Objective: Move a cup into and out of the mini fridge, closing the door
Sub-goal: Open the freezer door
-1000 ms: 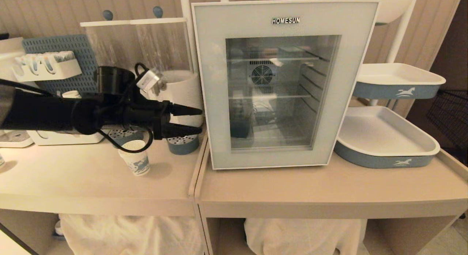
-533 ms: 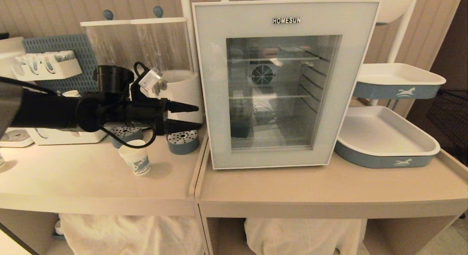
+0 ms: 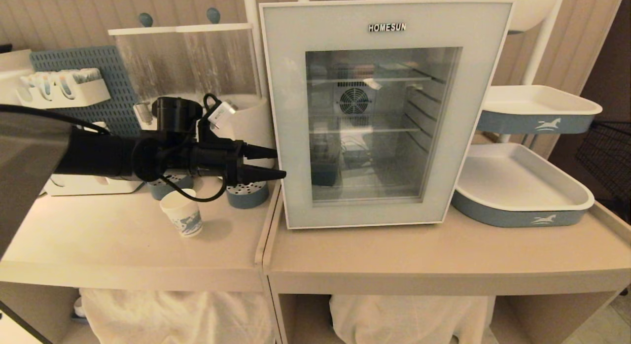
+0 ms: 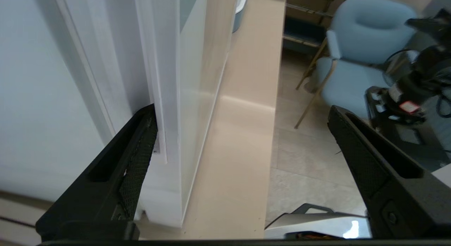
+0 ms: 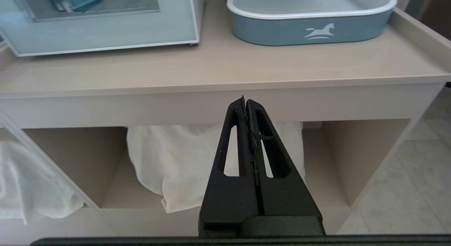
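Observation:
The cup (image 3: 182, 213), white paper with a blue print, stands upright on the left table, free of any grip. The mini fridge (image 3: 493, 87) stands on the right table with its door (image 3: 288, 87) closed. My left gripper (image 3: 281, 162) is open, level with the door's left edge, above and right of the cup. In the left wrist view the gripper (image 4: 243, 126) straddles the door's edge (image 4: 197, 80): one fingertip (image 4: 142, 140) lies against the seam beside the fridge's side wall (image 4: 53, 80), the other hangs before the door. My right gripper (image 5: 245, 99) is shut and empty, parked below the table's front edge.
Two white drink dispensers (image 3: 197, 63) and round blue drip trays (image 3: 246, 193) stand behind the left gripper. Two blue-and-white trays (image 3: 522, 186) sit right of the fridge. White cloth (image 3: 409, 317) fills the shelves under the tables. A blue chair (image 4: 366, 34) stands on the floor beyond.
My left arm has moved slightly right, at the fridge door's left edge, still open. The cup, the door and the right arm have not moved.

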You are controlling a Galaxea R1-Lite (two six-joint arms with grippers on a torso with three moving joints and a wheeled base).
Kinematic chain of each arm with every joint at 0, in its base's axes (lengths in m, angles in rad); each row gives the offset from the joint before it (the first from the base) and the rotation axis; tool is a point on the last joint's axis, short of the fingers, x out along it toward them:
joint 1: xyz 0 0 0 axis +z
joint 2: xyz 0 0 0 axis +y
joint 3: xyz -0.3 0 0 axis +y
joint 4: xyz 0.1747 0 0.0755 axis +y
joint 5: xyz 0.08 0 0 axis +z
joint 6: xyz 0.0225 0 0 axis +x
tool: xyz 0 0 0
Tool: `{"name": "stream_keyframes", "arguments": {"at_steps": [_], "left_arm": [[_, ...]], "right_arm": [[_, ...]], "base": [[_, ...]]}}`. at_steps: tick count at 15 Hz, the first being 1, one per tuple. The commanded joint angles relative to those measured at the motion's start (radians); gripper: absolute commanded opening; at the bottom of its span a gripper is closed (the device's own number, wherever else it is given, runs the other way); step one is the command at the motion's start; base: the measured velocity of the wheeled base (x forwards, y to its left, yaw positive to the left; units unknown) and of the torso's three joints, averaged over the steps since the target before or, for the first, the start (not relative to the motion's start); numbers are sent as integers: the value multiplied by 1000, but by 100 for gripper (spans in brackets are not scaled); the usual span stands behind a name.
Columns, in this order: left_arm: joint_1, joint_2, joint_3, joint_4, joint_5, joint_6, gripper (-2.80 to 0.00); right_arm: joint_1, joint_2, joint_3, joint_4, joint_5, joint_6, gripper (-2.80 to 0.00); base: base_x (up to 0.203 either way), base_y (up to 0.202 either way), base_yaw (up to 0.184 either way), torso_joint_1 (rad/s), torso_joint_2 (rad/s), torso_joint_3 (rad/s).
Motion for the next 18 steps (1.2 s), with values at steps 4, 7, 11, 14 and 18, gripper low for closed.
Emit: {"name": "stream_keyframes", "arguments": {"at_steps": [4,7,11,14,18], "left_arm": [[-7,27,-1,-54,-43,-38,0],[-6,27,23,-123,-122,-124,0],[-1,-15,72,-126,-178,-133,0],[-3,-67,123,-129,-182,-126,0],[-7,-159,231,-129,-184,-120,0]], "right_arm": [[1,0,-1,1,0,0,-280],[1,0,-1,4,0,0,-280],[1,0,-1,6,-1,0,-280],[1,0,-1,6,-1,0,-280],[1,0,-1,6,-1,0,-280]], "base": [[0,0,0,0,0,0],[0,0,0,0,0,0],[0,0,0,0,0,0],[0,0,0,0,0,0],[0,0,0,0,0,0]]}}
